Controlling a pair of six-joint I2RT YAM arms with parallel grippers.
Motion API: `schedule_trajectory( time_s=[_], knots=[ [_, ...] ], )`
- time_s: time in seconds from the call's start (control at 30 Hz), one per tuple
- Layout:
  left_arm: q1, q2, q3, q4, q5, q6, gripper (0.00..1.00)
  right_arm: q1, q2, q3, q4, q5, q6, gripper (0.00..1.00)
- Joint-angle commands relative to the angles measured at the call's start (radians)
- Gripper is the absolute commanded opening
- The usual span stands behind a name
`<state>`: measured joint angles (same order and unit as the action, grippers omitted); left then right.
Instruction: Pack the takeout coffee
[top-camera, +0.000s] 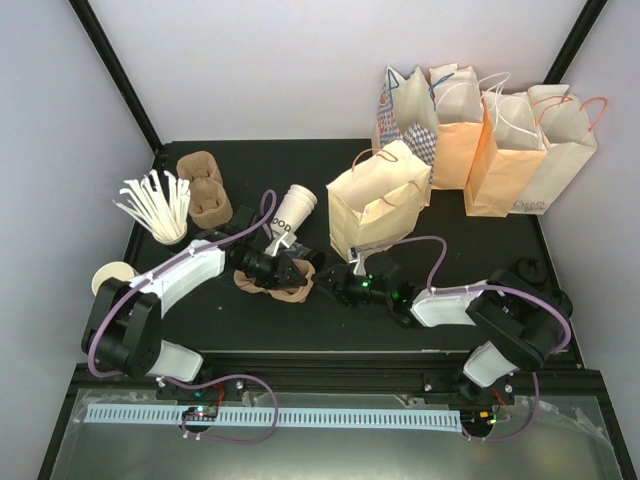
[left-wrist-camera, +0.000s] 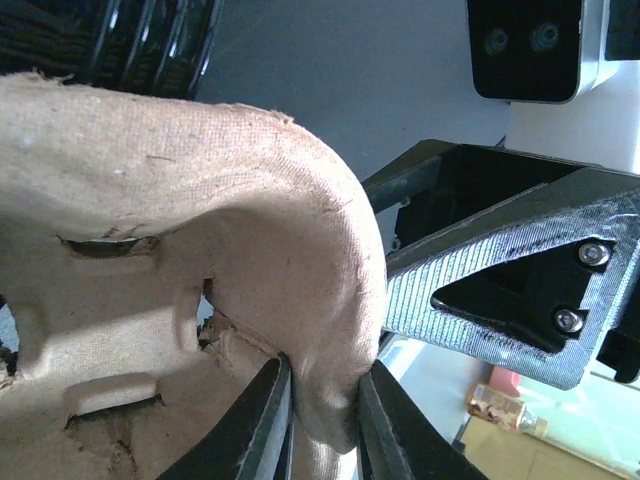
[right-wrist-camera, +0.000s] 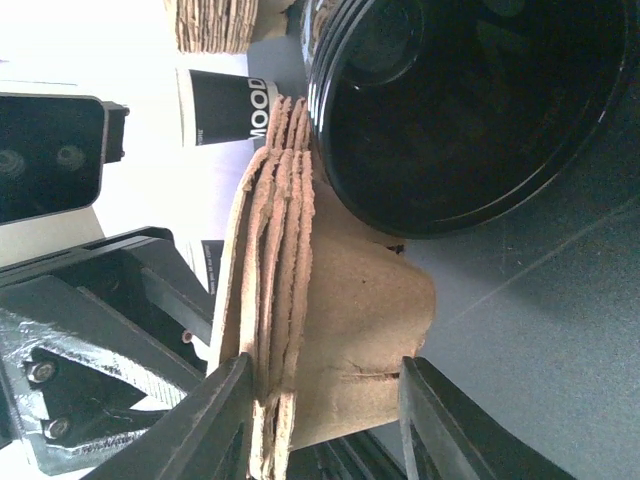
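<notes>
Black tabletop (top-camera: 270, 165), pale walls (top-camera: 300, 70) around the takeout coffee (top-camera: 295, 212).

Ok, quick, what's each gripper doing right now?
Left gripper: closed, pinching the edge of a cup carrier.
Right gripper: part open and opening, fingers around the carrier's edge, not gripping it.

Black table (top-camera: 300, 165), paper bags (top-camera: 495, 145), cup carriers (top-camera: 205, 188), white sticks (top-camera: 158, 205)
</notes>
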<state>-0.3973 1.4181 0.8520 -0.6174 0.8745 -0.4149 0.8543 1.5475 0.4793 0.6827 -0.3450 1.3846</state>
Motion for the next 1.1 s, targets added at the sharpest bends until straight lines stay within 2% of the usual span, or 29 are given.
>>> schedule_trajectory(
  time_s=[0.0, 0.17, 0.37, 0.53, 0.6, 0.73, 0.9, 1.07],
  knots=[
    [0.002, -0.065, 0.077, -0.012, 0.062, 0.047, 0.18, 0.006, 0.036, 0.01, -0.242, 0.003, -0.048, 0.43],
    [0.002, -0.107, 0.071, -0.013, 0.015, 0.061, 0.18, 0.006, 0.046, 0.069, -0.41, 0.035, -0.106, 0.43],
    [0.0, -0.131, 0.076, -0.039, -0.032, 0.085, 0.18, 0.006, 0.044, 0.072, -0.422, 0.04, -0.117, 0.43],
    [-0.009, -0.172, 0.09, -0.084, -0.107, 0.115, 0.18, 0.005, 0.027, 0.058, -0.362, 0.027, -0.138, 0.45],
    [-0.015, -0.169, 0.092, -0.099, -0.125, 0.13, 0.18, 0.006, 0.007, 0.054, -0.315, 0.023, -0.16, 0.49],
    [-0.02, -0.149, 0.072, -0.089, -0.12, 0.132, 0.18, 0.007, -0.051, 0.024, -0.19, 0.027, -0.174, 0.66],
    [-0.033, -0.115, 0.059, -0.059, -0.111, 0.116, 0.18, 0.007, -0.111, -0.001, -0.125, 0.05, -0.192, 0.7],
    [-0.052, -0.093, 0.06, -0.045, -0.104, 0.109, 0.18, 0.007, -0.101, -0.013, -0.032, 0.01, -0.178, 0.81]
  ],
)
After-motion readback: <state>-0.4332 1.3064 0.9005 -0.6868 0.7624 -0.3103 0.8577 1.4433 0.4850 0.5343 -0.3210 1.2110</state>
